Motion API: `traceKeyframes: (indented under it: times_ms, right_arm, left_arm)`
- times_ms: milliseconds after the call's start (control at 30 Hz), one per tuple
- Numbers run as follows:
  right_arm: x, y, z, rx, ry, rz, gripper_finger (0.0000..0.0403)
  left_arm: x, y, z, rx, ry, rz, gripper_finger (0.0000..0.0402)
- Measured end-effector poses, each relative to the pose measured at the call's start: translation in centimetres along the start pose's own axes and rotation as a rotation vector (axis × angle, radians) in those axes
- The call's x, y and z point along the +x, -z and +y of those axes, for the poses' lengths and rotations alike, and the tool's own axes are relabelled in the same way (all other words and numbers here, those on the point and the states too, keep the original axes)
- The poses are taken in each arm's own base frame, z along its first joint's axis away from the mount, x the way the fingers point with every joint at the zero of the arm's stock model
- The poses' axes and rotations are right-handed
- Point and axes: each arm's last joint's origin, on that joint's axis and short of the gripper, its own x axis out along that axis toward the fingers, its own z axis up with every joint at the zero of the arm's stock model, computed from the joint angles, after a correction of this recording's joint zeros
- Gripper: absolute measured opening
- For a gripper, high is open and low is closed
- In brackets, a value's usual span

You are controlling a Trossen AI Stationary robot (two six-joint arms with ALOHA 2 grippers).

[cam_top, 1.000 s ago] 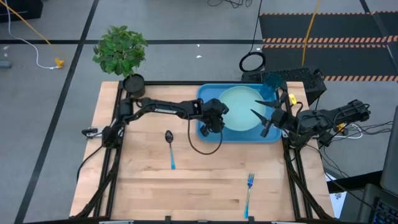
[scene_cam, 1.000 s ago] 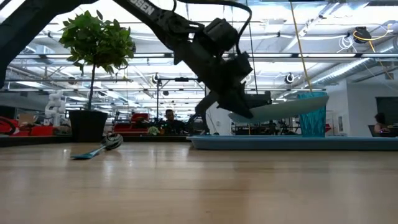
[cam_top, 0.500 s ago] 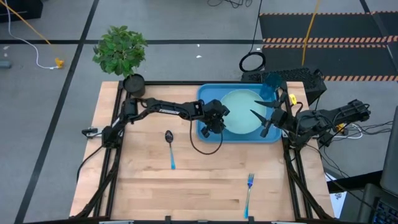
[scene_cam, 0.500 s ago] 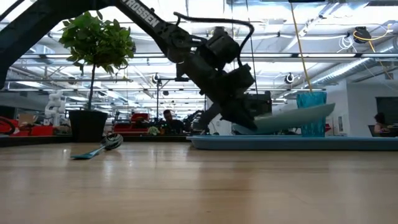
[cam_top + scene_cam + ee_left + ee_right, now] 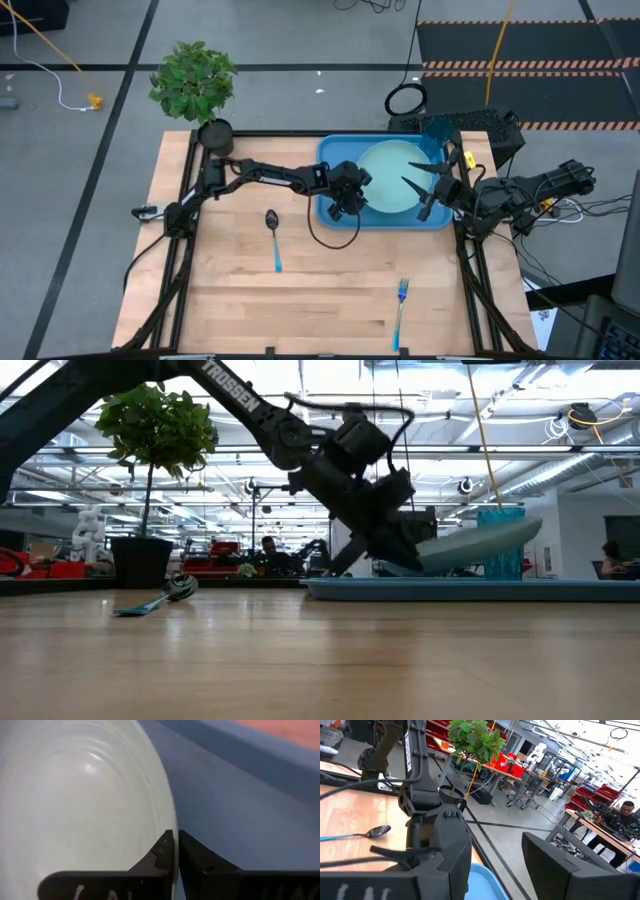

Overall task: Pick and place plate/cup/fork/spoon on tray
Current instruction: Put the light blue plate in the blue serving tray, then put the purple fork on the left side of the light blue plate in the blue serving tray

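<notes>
The pale mint-green plate [image 5: 392, 178] is over the blue tray [image 5: 385, 222], tilted in the low view [image 5: 475, 545], its right side higher. My left gripper [image 5: 347, 198] is shut on the plate's left rim. My right gripper [image 5: 420, 190] is open and empty over the tray's right part; its fingers show in its wrist view [image 5: 495, 870]. The teal cup [image 5: 437, 130] stands at the tray's far right corner. The spoon [image 5: 273, 235] and the fork [image 5: 401, 300] lie flat on the wooden table. My left gripper pinches the plate's rim [image 5: 167, 827] on the plate's left side between its two fingers, one on the top face and one under it. The fingers come slanting down from the table's left. The plate is tilted, low at the fingers; whether it touches the tray I cannot tell.
A plant in a black pot [image 5: 214, 135] stands at the table's far left corner. A black cable loop [image 5: 330, 235] hangs from my left arm over the table beside the tray. Bare wood lies between the spoon and the fork.
My left gripper has gone down toward the tray and slightly toward the table's right edge, still shut on the plate. The plate has come lower and tipped more steeply, its held left side sinking while its right side stays higher.
</notes>
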Motion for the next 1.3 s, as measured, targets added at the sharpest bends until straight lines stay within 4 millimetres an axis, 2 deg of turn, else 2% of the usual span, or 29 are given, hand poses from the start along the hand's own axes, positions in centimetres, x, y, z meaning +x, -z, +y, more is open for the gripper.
traceKeyframes:
  times_ms: [167,633,1000,1067,1167,1300]
  right_arm:
    - [0.0,0.0,0.0,0.0,0.0,0.0,0.0167]
    - [0.0,0.0,0.0,0.002,0.0,-0.002,0.0167]
    - [0.0,0.0,0.0,0.002,0.0,-0.002,0.0167]
    - [0.0,0.0,0.0,0.001,0.0,-0.001,0.0167]
    - [0.0,0.0,0.0,-0.003,-0.002,0.002,0.0167]
    - [0.0,0.0,0.0,-0.002,-0.004,0.001,0.0167]
  left_arm:
    - [0.4,0.5,-0.2,-0.008,0.0,0.006,0.0022]
    - [0.3,0.1,0.7,-0.061,-0.085,-0.035,0.006]
    - [0.2,-0.1,1.0,-0.163,-0.12,-0.041,0.0127]
    - [-0.2,-0.6,1.1,-0.203,-0.157,0.021,0.0135]
    - [-1.8,-1.8,1.8,-0.231,-0.207,0.114,0.0137]
    - [-3.9,-3.0,2.0,-0.256,-0.16,0.152,0.0131]
